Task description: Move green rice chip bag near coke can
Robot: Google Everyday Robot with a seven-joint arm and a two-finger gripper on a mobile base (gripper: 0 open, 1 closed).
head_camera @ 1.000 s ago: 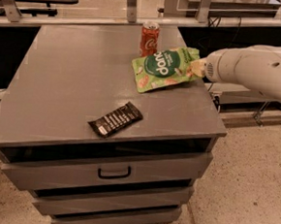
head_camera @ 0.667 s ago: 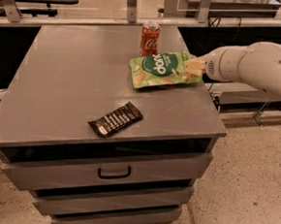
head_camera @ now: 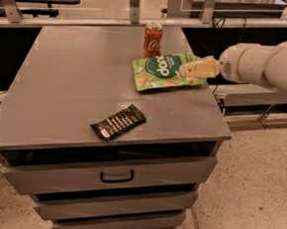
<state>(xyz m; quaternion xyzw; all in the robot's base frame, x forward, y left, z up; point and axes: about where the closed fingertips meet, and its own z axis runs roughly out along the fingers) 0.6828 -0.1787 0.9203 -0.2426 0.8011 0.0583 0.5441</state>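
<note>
Chip bag (head_camera: 159, 70) is lying on the desk (head_camera: 71, 81) right off the tip of the tool (head_camera: 187, 71). The tool reaches in over the right edge and sits open at the bag's right end. The can (head_camera: 153, 37) stands upright just past the bag's far corner, ahead of the tool's tip and a bit to the far side. Honestly I can't tell if the bag and can touch or there's a sliver of gap. So imo the bag is pretty much where it needs to be, and the step in hand is just backing away clean. Don't push any closer, because a pouch edge shoved into a light can could tip or skid it, and the can sits near the far edge of the desk. Just back out along the arm's own line, so the tool doesn't drag the floppy pouch away with it. The black snack bar (head_camera: 118, 122) is well apart from the tool, toward the front of the desk, so it shouldn't get in the way.
</note>
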